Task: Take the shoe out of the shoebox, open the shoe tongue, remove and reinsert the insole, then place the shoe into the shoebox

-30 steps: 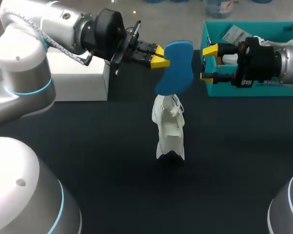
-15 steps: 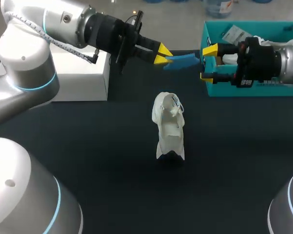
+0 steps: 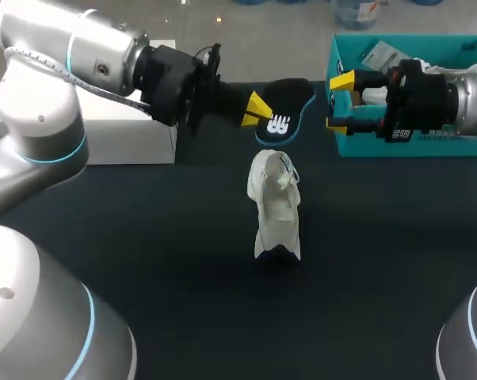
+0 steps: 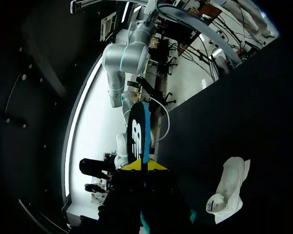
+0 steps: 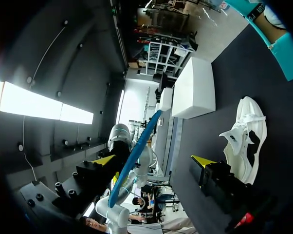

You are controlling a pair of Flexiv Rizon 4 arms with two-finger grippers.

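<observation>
Head view, from the left: a white box (image 3: 120, 134) sits on the dark table (image 3: 143, 253) at the far left. The left arm (image 3: 72, 55) comes in above it and stretches toward the middle. The left tool (image 3: 258, 111) is pinching one long side of the insole (image 3: 284, 107) between its yellow tips. The insole is held in the air with its dark, white-marked face turned toward the camera and a blue rim showing along its edge. Just in front of it, near the table's middle, the white shoe (image 3: 275, 204) stands apart from both tools, with nothing gripping it. To the right, the right tool (image 3: 340, 101) hangs with its fingers spread wide and nothing between them, at the near left corner of the teal shoebox (image 3: 413, 147). The shoebox sits at the table's far right. In the right wrist view the insole appears edge-on as a thin blue strip ahead of those spread fingers.
</observation>
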